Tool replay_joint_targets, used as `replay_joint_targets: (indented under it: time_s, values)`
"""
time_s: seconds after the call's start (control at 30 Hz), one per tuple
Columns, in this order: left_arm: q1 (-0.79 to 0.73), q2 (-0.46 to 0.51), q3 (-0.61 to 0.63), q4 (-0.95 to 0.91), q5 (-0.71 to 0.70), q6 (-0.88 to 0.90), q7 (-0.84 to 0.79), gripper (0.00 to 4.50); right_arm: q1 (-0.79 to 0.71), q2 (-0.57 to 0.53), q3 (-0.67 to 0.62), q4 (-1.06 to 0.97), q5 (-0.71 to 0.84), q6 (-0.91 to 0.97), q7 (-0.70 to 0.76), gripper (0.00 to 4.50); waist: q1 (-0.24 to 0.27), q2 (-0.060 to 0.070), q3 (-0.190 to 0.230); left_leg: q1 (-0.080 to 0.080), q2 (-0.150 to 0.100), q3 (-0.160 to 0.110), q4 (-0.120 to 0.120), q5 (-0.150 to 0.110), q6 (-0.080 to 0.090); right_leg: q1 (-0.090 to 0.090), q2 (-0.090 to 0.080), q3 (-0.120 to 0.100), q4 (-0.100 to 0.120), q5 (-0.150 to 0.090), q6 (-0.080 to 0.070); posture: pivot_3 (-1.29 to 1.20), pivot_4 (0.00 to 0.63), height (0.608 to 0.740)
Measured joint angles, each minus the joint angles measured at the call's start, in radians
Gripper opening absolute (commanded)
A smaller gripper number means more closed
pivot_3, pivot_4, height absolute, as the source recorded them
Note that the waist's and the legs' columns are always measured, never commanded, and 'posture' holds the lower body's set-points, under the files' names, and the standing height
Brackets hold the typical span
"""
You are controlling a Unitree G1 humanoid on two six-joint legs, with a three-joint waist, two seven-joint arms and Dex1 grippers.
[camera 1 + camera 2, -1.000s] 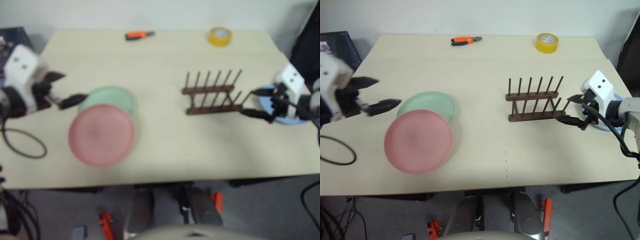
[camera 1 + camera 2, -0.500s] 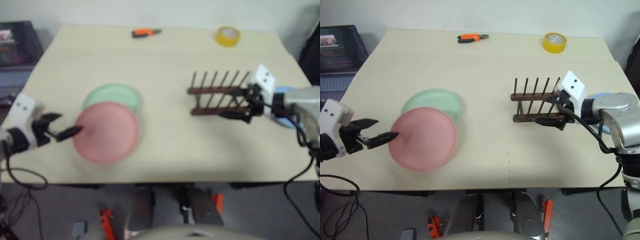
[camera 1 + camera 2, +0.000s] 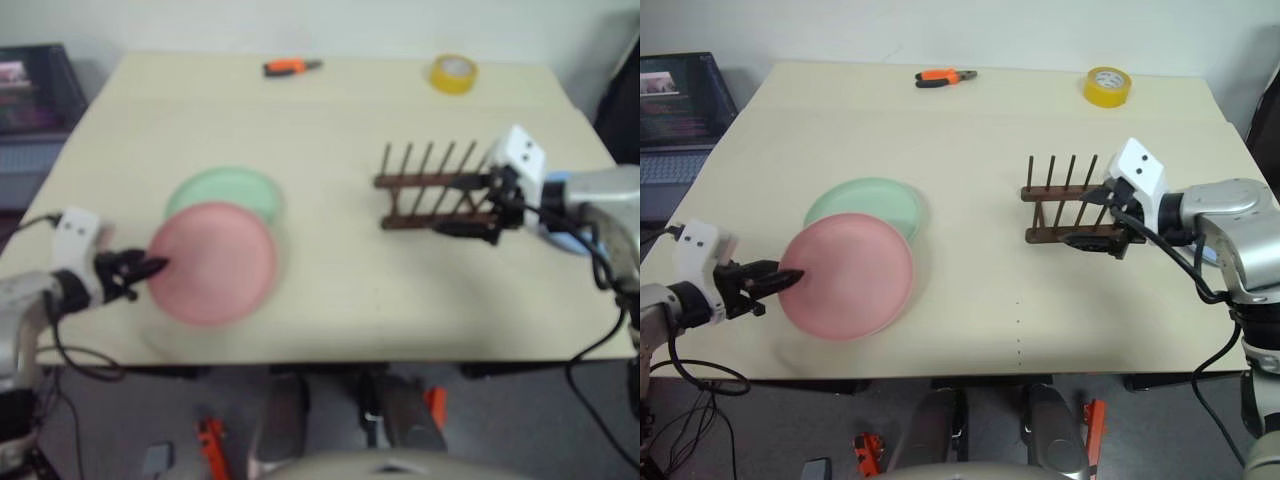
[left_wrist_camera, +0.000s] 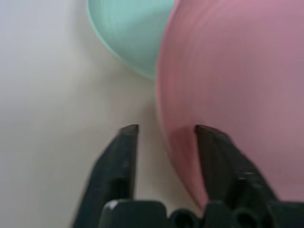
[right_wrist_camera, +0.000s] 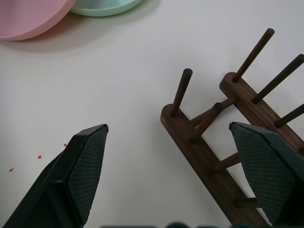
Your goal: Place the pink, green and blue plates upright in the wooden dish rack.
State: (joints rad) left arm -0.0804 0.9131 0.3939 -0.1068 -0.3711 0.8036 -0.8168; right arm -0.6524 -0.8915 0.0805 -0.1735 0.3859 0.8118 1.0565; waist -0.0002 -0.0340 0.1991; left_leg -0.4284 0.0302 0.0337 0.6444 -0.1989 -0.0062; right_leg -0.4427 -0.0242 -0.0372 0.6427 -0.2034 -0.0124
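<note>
Silver-grey right arm (image 3: 1230, 215), white wrist blocks, black cables (fingers black, seemingly mesh-textured).

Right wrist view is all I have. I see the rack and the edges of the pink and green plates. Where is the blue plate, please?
Observer: The blue plate lies on the table to the right of the wooden dish rack, partly hidden by the right arm.
Operator: And the left gripper?
Observer: The left gripper is at the pink plate's left edge, jaws on either side of the rim, with a gap showing.
Operator: Is anything else on the table?
Observer: A yellow tape roll and orange pliers lie near the far edge.
</note>
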Motion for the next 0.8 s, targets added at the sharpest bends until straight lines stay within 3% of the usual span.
replay_joint_targets:
  time_s: [0.1, 0.5, 0.67, 0.8]
  values:
    - [-0.013, 0.001, 0.000, -0.020, -0.018, 0.018, 0.002, 0.02, -0.001, 0.000, 0.000, -0.005, 0.000, 0.001, 0.007, 4.50, 0.000, 0.000, 0.000, 0.002, 0.000, 0.000, 0.001, 0.000, 0.000, 0.001, 0.000, 0.000, 0.002, -0.001, -0.001, 0.00, 0.150, 0.740]
    - [-0.053, 0.036, 0.028, -0.093, -0.115, 0.081, -0.002, 0.02, -0.003, 0.012, -0.002, -0.071, 0.097, 0.009, 0.048, 4.50, -0.001, 0.000, 0.000, 0.002, 0.001, 0.000, 0.000, 0.000, 0.000, 0.001, 0.001, -0.001, 0.003, -0.001, -0.002, 0.00, 0.150, 0.740]
    - [-0.175, 0.017, 0.051, -0.120, -0.196, 0.115, 0.022, 0.02, -0.018, 0.059, 0.004, -0.126, 0.125, 0.000, 0.056, 4.50, -0.001, 0.000, 0.000, 0.002, 0.001, -0.001, 0.001, 0.000, 0.000, 0.001, 0.002, -0.001, 0.003, -0.001, -0.001, 0.00, 0.150, 0.740]
    - [-0.358, -0.062, 0.046, -0.108, -0.249, 0.138, 0.104, 0.02, -0.081, 0.100, 0.030, -0.158, 0.118, -0.045, 0.054, 4.50, 0.000, -0.002, 0.000, 0.002, 0.000, -0.001, 0.002, 0.000, 0.000, 0.002, 0.004, 0.000, 0.003, 0.003, 0.005, 0.00, 0.150, 0.740]
